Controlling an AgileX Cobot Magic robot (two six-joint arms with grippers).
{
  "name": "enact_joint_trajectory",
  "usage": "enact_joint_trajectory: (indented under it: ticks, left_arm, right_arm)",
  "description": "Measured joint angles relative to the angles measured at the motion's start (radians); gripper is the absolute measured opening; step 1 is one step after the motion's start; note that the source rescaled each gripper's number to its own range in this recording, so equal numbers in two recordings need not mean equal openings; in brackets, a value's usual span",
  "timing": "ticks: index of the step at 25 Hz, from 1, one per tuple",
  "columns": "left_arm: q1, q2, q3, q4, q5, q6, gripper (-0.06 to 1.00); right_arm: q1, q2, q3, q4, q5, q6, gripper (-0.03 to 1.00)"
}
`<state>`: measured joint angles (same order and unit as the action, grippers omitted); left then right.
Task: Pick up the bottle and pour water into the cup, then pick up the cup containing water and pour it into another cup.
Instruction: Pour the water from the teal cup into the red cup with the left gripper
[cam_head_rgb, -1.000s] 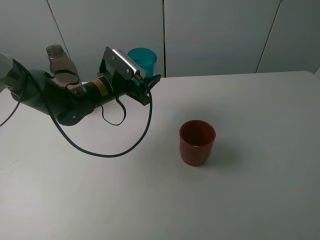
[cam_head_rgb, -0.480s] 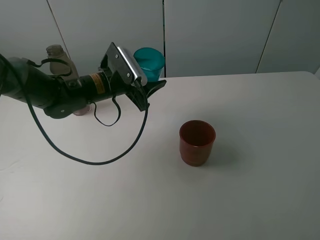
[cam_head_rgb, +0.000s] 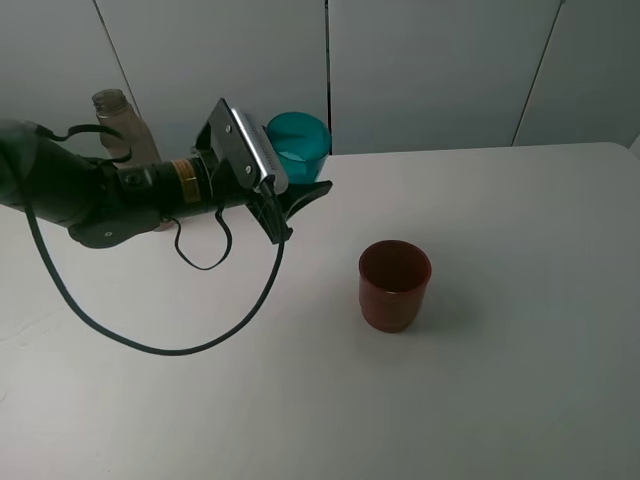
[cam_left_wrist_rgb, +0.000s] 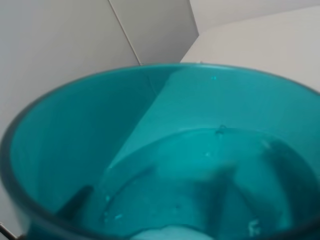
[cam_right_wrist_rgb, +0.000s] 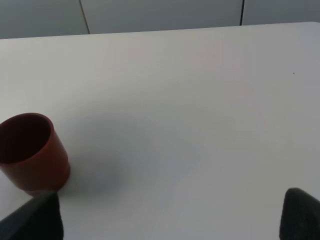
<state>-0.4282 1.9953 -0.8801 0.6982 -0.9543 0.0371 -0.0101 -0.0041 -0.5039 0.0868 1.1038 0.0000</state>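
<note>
My left tool (cam_head_rgb: 295, 180) clenched on teal cup (cam_head_rgb: 300, 140), cup raised above back of bench (cam_head_rgb: 500, 350), water (cam_left_wrist_rgb: 200, 190) inside. Bottle (cam_head_rgb: 113, 120) stands behind my left arm. Red cup (cam_head_rgb: 394, 285) mid-bench, well apart from teal cup. My right tool (cam_right_wrist_rgb: 167, 215) released, nothing between fingers.

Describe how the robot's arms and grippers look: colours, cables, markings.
The left arm has rounded dark grey-black links, with a yellow-orange label band near the wrist. A thin black cable hangs from it in a long loop. A silver-grey camera housing sits on the wrist, above the black left gripper. Of the right gripper, only black, matte fingertips show.
</note>
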Motion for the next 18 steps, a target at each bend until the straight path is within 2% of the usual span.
enact_joint_trajectory:
  ticks: [7,18]
  left_arm:
    - [-0.056,-0.027,0.0,0.021,0.105,0.018,0.06]
    - [-0.095,-0.04,0.002,0.028,0.191,0.102,0.06]
  right_arm:
    - [0.0,0.0,0.0,0.0,0.0,-0.007,0.2]
    - [0.0,0.0,0.0,0.0,0.0,-0.007,0.2]
